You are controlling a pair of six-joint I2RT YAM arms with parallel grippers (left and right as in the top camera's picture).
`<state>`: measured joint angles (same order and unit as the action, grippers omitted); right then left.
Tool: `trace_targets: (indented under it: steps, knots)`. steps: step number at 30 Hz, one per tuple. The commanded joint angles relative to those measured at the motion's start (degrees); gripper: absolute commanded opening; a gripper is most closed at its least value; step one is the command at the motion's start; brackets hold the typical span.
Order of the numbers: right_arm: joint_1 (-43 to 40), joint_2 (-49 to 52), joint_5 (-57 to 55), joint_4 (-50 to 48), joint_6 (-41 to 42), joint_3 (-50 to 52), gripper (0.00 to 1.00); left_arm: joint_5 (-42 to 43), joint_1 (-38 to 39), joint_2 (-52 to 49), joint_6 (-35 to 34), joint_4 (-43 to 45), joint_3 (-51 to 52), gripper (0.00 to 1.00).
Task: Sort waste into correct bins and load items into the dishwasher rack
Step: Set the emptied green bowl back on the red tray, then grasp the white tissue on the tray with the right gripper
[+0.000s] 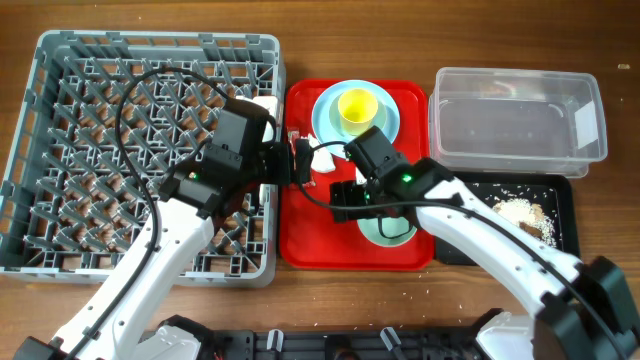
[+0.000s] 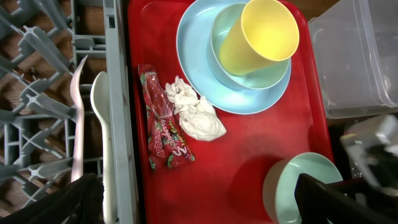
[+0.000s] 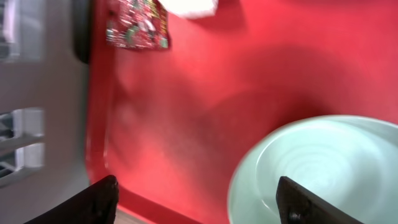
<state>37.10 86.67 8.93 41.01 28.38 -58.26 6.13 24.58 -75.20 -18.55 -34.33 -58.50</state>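
Observation:
The red snack wrapper (image 2: 163, 121) and the crumpled white napkin (image 2: 196, 115) lie on the red serving tray (image 2: 249, 149). The light blue plate (image 2: 199, 68) holds the yellow cup (image 2: 261, 37), which sits in a smaller pale dish. The pale green bowl (image 2: 292, 183) stands at the tray's near right. The white fork (image 2: 79, 118) and spoon (image 2: 102, 124) lie in the grey rack (image 1: 60, 150). My left gripper (image 2: 199, 208) is open and empty over the tray's left edge. My right gripper (image 3: 199, 199) is open, with one finger over the bowl (image 3: 323, 168).
The clear tub (image 1: 520, 115) stands at the back right. In front of it the black tray (image 1: 565, 215) holds crumbly food scraps (image 1: 520, 212). The two arms are close together above the red tray (image 1: 300, 250).

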Motion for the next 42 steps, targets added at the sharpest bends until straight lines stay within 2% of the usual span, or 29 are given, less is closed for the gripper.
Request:
trace_targets:
  steps: [1, 3, 4, 5, 7, 21, 25, 26, 27, 28, 29, 32, 34, 35, 37, 39, 42]
  knots:
    - [-1.0, -6.7, -3.7, -0.2, -1.5, -2.3, 0.82, 0.9, -0.3, 0.1, -0.1, 0.2, -0.8, 1.00]
    - [-2.1, -11.0, -9.7, -0.1, -1.5, -2.3, 0.87, 0.9, -0.3, 0.1, -0.1, 0.2, -0.8, 1.00]
    - [-2.4, -12.7, -13.7, 0.2, -1.5, -2.3, 0.96, 0.9, -0.3, 0.1, -0.1, 0.2, -0.8, 1.00]
    - [-2.4, -14.0, -18.0, 0.8, -1.5, -2.3, 1.00, 0.9, -0.3, 0.1, -0.1, 0.2, -0.8, 1.00]
    - [-2.4, -15.7, -23.7, 3.0, -1.4, -2.3, 1.00, 0.9, -0.3, 0.1, -0.1, 0.2, -0.8, 1.00]
    - [-2.4, -15.5, -23.6, 2.6, -1.2, -2.2, 1.00, 0.9, -0.3, 0.1, -0.1, 0.2, -0.8, 1.00]
    - [-2.4, -15.6, -15.6, -6.9, -1.4, -2.1, 1.00, 0.9, -0.3, 0.1, -0.1, 0.2, -0.8, 1.00]
    - [-2.4, -14.9, -10.4, -7.6, -1.9, -2.1, 0.79, 0.9, -0.3, 0.1, -0.1, 0.2, -0.8, 1.00]
    - [-2.3, -14.2, -6.9, -8.2, -3.5, -1.7, 0.43, 0.9, -0.3, 0.1, -0.1, 0.2, -0.8, 1.00]
    - [-2.0, -12.9, -4.9, -9.2, -5.2, -0.6, 0.15, 0.9, -0.3, 0.1, -0.1, 0.2, -0.8, 1.00]
    - [-1.9, -10.9, -5.4, -9.7, -8.0, 0.7, 0.04, 0.9, -0.3, 0.1, -0.1, 0.2, -0.8, 1.00]
    - [-1.1, -4.4, -3.5, -16.3, -18.9, 4.2, 0.04, 0.9, -0.3, 0.1, -0.1, 0.2, -0.8, 1.00]
    - [-0.6, 0.0, -3.9, -19.5, -19.6, 4.4, 0.05, 0.9, -0.3, 0.1, -0.1, 0.2, -0.8, 1.00]
    - [-0.6, 2.1, -3.9, -21.2, -19.6, 4.4, 0.13, 0.9, -0.3, 0.1, -0.1, 0.2, -0.8, 1.00]
    - [-0.6, 5.9, -3.8, -25.5, -19.4, 4.4, 0.43, 0.9, -0.3, 0.1, -0.1, 0.2, -0.8, 1.00]
    - [-0.6, 8.1, -3.8, -29.1, -19.6, 4.4, 0.50, 0.9, -0.3, 0.1, -0.1, 0.2, -0.8, 1.00]
    - [-0.6, 10.8, -1.4, -31.1, -21.3, 4.4, 0.52, 0.9, -0.3, 0.1, -0.1, 0.2, -0.8, 1.00]
